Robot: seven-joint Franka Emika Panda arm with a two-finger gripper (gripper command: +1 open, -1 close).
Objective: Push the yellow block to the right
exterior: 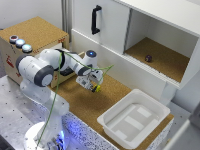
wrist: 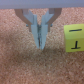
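Observation:
The yellow block (wrist: 75,39) is a small bright cube with dark marks on its face, resting on the cork surface (wrist: 20,65). My gripper (wrist: 40,45) is shut with nothing between its fingers, its tips a little above the cork just beside the block with a small gap between them. In the exterior view the yellow block (exterior: 97,89) peeks out right at the gripper (exterior: 92,86), which hangs low over the cork board (exterior: 85,105) in the middle of the scene.
A white plastic tray (exterior: 152,106) sits on the cork toward the exterior view's right. A small dark ball (exterior: 148,58) lies in the open white cabinet (exterior: 165,30) behind. A cork-topped box with buttons (exterior: 20,42) stands at the exterior view's left.

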